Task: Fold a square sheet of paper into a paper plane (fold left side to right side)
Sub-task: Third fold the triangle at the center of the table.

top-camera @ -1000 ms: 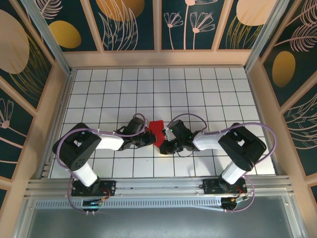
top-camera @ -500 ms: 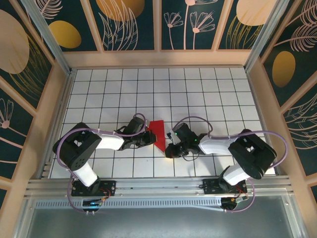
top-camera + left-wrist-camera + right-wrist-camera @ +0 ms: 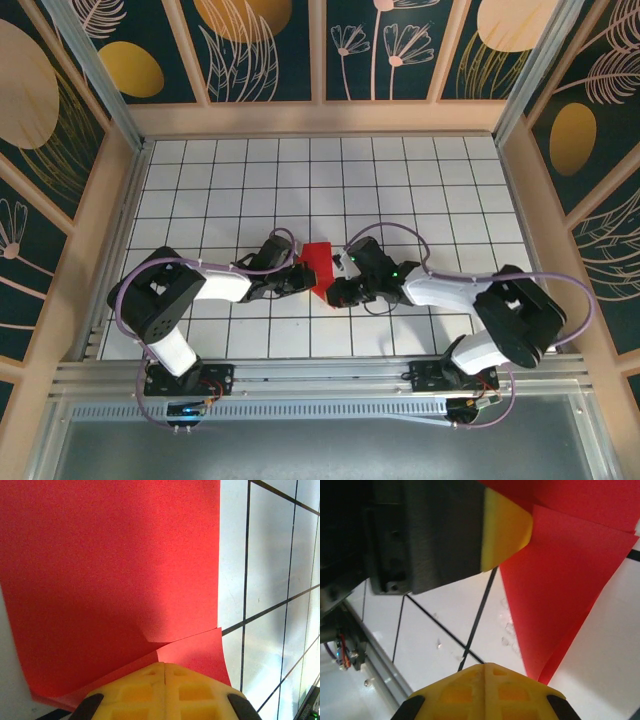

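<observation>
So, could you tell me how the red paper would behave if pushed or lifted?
Probably floppy: the red paper curls up beside the left tool. It looks thin and light, so a push may buckle it. Its layers gape at the tip, so folds may reopen.

White gridded tabletop [image 3: 400, 180] walled by dark floral panels [image 3: 270, 50] in pale frames.

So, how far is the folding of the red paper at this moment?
Done: the red paper is no flat square; layers overlap along a crease, and one end is a point. In hand: the left tool, shut, rests on the paper; the right tool, shut, is beside the point. Left: it is not yet a slim dart, so more folds probably remain.
</observation>
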Motion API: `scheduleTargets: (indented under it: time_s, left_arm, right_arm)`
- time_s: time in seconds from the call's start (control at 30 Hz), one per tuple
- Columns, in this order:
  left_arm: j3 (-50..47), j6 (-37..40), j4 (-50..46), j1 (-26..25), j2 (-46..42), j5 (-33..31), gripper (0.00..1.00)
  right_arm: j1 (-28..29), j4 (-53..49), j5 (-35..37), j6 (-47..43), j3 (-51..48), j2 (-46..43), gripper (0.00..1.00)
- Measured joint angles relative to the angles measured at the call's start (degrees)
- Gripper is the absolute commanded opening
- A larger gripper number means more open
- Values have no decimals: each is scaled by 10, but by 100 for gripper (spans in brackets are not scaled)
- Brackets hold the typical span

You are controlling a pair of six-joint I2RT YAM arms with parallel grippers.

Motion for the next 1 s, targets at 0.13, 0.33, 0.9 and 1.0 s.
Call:
scheduleTargets:
  time_s: [0.13,0.33,0.9,1.0]
  left_arm:
    - [1,0,0,0,0,0,0]
    - [1,0,-1,0,0,0,0]
    - [-39,6,-16,-3,-72,-16,0]
    - [-68,2,12,-3,-95,0,0]
  right_arm:
    - [0,6,12,3,7,35,0]
    - [-4,5,28,10,9,55,0]
    - [-6,-19,28,13,31,80,0]
    - [-6,-22,30,12,33,80,0]
